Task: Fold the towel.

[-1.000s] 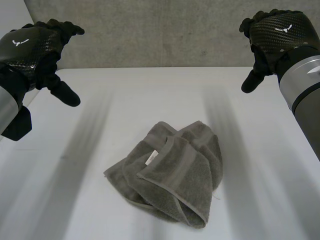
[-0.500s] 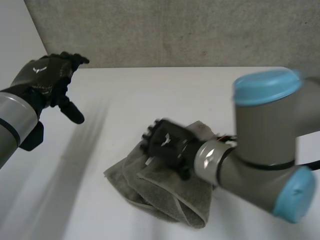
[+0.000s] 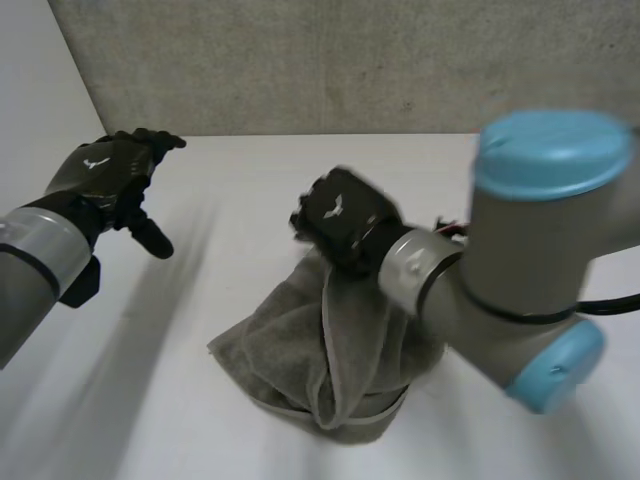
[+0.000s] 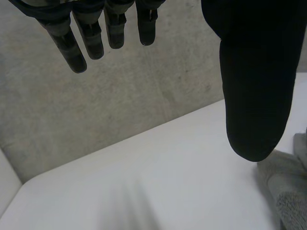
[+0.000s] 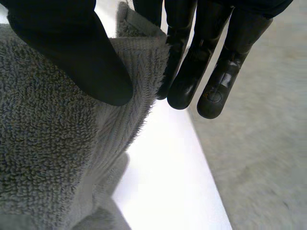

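Since half a second ago the right robot hand [image 3: 340, 225] has risen from the heap and drawn part of the towel [image 3: 300, 350] up with it. A fold of grey cloth now hangs from it in a peak, while the rest lies bunched on the white surface [image 3: 150, 400], near its middle. The right wrist view shows its thumb and fingers [image 5: 184, 72] closed on a hemmed edge of the towel [image 5: 48, 143], with the cloth pinched between them. The right arm [image 3: 520, 270], grey with light-blue caps, reaches in across the towel's right side and hides part of it. The left robot hand [image 3: 100, 175] has moved lower. It hovers above the far left part of the surface, well apart from the towel, with its fingers [image 4: 76, 48] stretched out loosely, the thumb held away from them and nothing in its grasp. Beside that thumb, the surface [image 4: 144, 182] is bare. A grey concrete wall [image 3: 350, 60] stands behind the surface.
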Motion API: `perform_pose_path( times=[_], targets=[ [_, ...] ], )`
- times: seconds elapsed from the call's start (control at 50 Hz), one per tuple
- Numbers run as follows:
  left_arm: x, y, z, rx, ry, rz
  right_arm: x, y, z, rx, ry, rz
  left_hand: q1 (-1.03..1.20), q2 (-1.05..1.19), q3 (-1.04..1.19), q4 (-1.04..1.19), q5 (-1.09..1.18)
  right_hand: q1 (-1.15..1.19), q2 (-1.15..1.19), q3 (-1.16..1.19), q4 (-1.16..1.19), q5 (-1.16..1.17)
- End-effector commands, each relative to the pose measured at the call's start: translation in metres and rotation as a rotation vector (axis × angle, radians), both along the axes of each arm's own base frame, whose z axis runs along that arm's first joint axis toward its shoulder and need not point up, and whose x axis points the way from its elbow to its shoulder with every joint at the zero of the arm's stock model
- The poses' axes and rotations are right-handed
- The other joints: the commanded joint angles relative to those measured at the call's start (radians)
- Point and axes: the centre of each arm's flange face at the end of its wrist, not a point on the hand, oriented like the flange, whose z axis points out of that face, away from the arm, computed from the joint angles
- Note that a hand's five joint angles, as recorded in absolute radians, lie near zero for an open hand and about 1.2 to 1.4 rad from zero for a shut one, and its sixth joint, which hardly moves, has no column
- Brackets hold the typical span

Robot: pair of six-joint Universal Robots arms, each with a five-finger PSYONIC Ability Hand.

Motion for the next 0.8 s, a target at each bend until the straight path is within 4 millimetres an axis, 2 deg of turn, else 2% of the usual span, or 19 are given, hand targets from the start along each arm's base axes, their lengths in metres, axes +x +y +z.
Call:
perform_pose_path(
  times=[0.02,0.04,0.06,0.12,0.22,0.24,0.26,0.3,0.36,0.38,0.42,0.46,0.6,0.66,0.68,0.7,0.74,0.76,0.8],
  targets=[
    [-0.047,0.002,-0.023,0.006,0.008,-0.199,-0.036,-0.003,0.035,0.045,-0.120,-0.099,0.039,0.044,0.043,0.044,0.021,0.428,0.220,0.218,0.207,0.253],
    [-0.058,0.003,-0.031,0.019,0.009,-0.257,-0.041,-0.001,0.039,0.037,-0.124,-0.106,0.042,0.047,0.046,0.047,0.024,0.428,0.220,0.218,0.207,0.253],
    [-0.059,0.003,-0.031,0.019,0.009,-0.258,-0.041,-0.001,0.039,0.037,-0.124,-0.106,0.042,0.047,0.046,0.047,0.024,0.428,0.220,0.218,0.207,0.253],
    [-0.081,0.004,-0.063,0.105,-0.002,-0.392,-0.054,0.001,0.051,0.012,-0.140,-0.139,0.051,0.056,0.055,0.056,0.033,0.428,0.220,0.218,0.207,0.253],
    [-0.091,0.007,-0.082,0.152,-0.012,-0.461,-0.070,-0.001,0.061,-0.009,-0.156,-0.184,0.057,0.062,0.061,0.061,0.039,0.428,0.220,0.218,0.207,0.253],
    [-0.097,0.012,-0.092,0.169,-0.027,-0.504,-0.075,-0.003,0.061,-0.010,-0.156,-0.199,0.069,0.073,0.072,0.073,0.050,0.428,0.220,0.218,0.207,0.253],
    [-0.097,0.012,-0.092,0.170,-0.027,-0.505,-0.079,-0.003,0.063,-0.014,-0.160,-0.210,0.069,0.073,0.072,0.073,0.050,0.428,0.220,0.218,0.207,0.253],
    [-0.104,0.021,-0.109,0.168,-0.105,-0.579,-0.082,-0.003,0.064,-0.019,-0.162,-0.219,0.118,0.123,0.122,0.123,0.100,0.428,0.220,0.218,0.207,0.253],
    [-0.108,0.026,-0.118,0.140,-0.177,-0.618,-0.087,-0.005,0.065,-0.027,-0.164,-0.236,0.224,0.229,0.228,0.228,0.206,0.428,0.220,0.218,0.207,0.253],
    [-0.108,0.026,-0.118,0.140,-0.177,-0.618,-0.087,-0.005,0.065,-0.027,-0.164,-0.237,0.224,0.229,0.228,0.229,0.206,0.428,0.220,0.218,0.207,0.253],
    [-0.111,0.032,-0.122,0.105,-0.240,-0.653,-0.091,-0.011,0.065,-0.032,-0.162,-0.257,0.432,0.436,0.435,0.436,0.413,0.428,0.220,0.218,0.207,0.253],
    [-0.112,0.034,-0.122,0.089,-0.267,-0.664,-0.093,-0.014,0.066,-0.035,-0.164,-0.265,0.505,0.510,0.509,0.510,0.487,0.428,0.220,0.218,0.207,0.253],
    [-0.114,0.032,-0.124,0.031,-0.344,-0.686,-0.097,-0.022,0.071,-0.055,-0.173,-0.282,0.474,0.479,0.478,0.478,0.456,0.428,0.220,0.218,0.207,0.253],
    [-0.116,0.032,-0.126,0.032,-0.357,-0.695,-0.096,-0.023,0.073,-0.061,-0.175,-0.281,0.533,0.537,0.536,0.537,0.514,0.428,0.220,0.218,0.207,0.253],
    [-0.117,0.034,-0.128,0.045,-0.361,-0.708,-0.096,-0.024,0.073,-0.061,-0.175,-0.281,0.704,0.709,0.708,0.709,0.686,0.428,0.220,0.218,0.207,0.253],
    [-0.117,0.034,-0.128,0.045,-0.361,-0.708,-0.096,-0.024,0.073,-0.061,-0.175,-0.281,0.706,0.711,0.710,0.710,0.687,0.428,0.220,0.218,0.207,0.253],
    [-0.120,0.033,-0.124,0.034,-0.372,-0.712,-0.093,-0.026,0.072,-0.064,-0.177,-0.278,1.208,1.213,1.212,1.212,1.190,0.428,0.220,0.218,0.207,0.253],
    [-0.120,0.033,-0.124,0.033,-0.372,-0.712,-0.093,-0.026,0.072,-0.064,-0.177,-0.278,1.210,1.215,1.214,1.215,1.192,0.428,0.220,0.218,0.207,0.253],
    [-0.126,0.022,-0.110,-0.030,-0.373,-0.688,-0.090,-0.035,0.069,-0.061,-0.175,-0.281,1.210,1.215,1.214,1.215,1.192,0.428,0.220,0.218,0.207,0.253]
  ],
)
